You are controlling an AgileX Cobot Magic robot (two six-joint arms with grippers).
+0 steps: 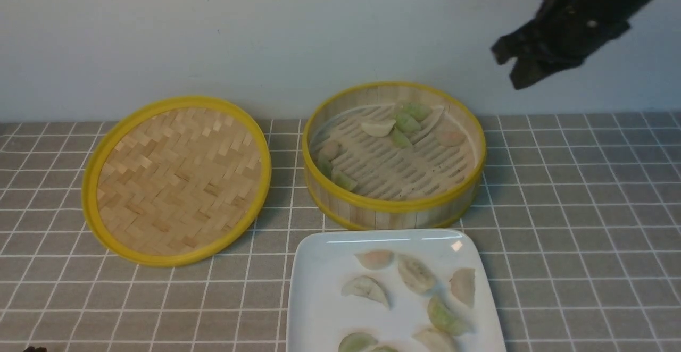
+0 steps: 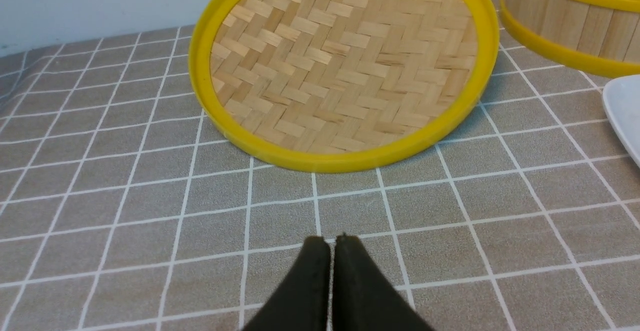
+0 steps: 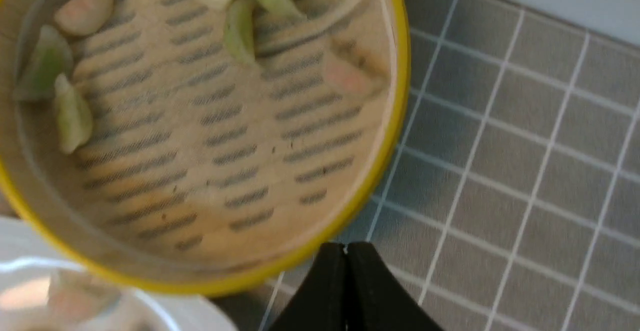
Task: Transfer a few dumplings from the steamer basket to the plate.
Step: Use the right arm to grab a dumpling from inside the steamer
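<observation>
Right gripper [image 1: 515,69], upper right of the front view: jaws together, nothing held, clear of the steamer basket [image 1: 395,203]. Left gripper [image 2: 333,243], lower middle of its wrist view: fingertips together, empty.

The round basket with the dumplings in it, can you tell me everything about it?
The round basket looks like pale bamboo, with yellow bands around its top and bottom edges and a floor full of slots. It sits upright on the tiled table, open on top, just behind the white plate. Green, creamy and pinkish dumplings lie inside, some bunched together. Neither pincer touches it.
</observation>
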